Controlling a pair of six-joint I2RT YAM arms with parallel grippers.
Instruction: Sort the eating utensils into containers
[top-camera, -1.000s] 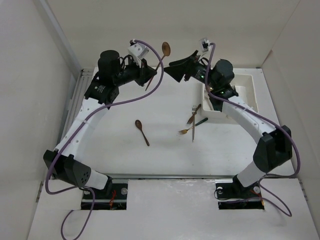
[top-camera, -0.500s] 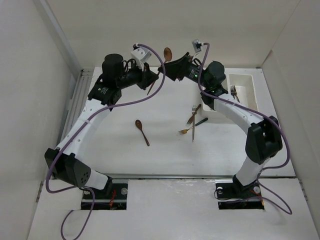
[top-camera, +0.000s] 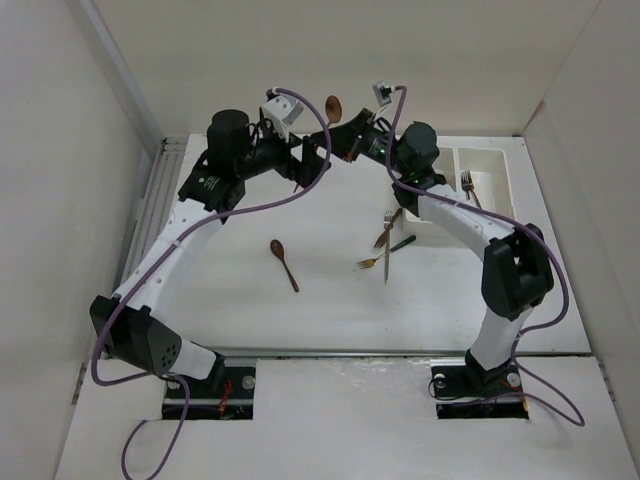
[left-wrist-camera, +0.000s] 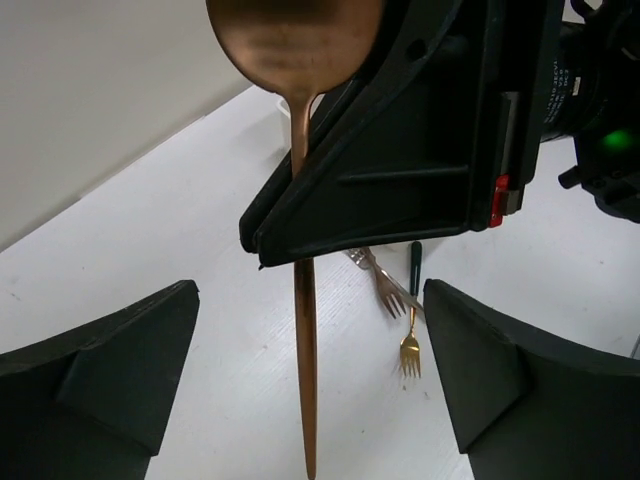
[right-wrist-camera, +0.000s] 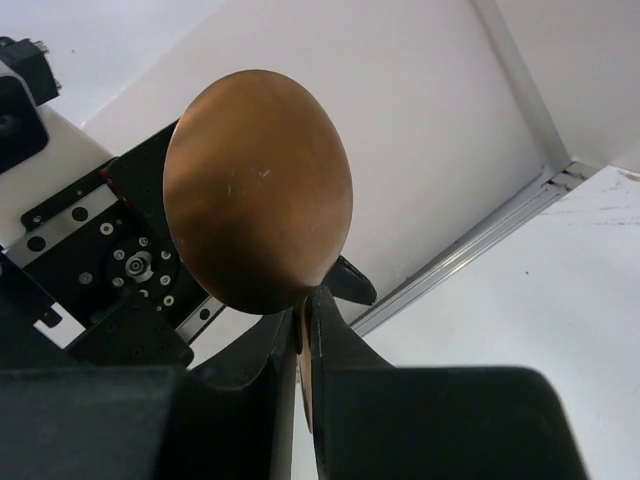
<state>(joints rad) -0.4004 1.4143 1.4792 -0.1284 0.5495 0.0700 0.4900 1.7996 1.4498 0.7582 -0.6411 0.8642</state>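
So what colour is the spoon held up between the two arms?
Shiny copper. The spoon shows best in the right wrist view, where its bowl is left of the middle.

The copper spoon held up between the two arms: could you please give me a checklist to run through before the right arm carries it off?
1. Right gripper shut on the neck of the copper spoon: ok.
2. Left gripper open, its fingers apart from the handle: ok.
3. Spoon upright, bowl on top: ok.
4. Left gripper backed away from the right one: not ok, they are close together.
5. White bins free to take it: cannot tell. One holds a fork, while the right arm covers part of the other.
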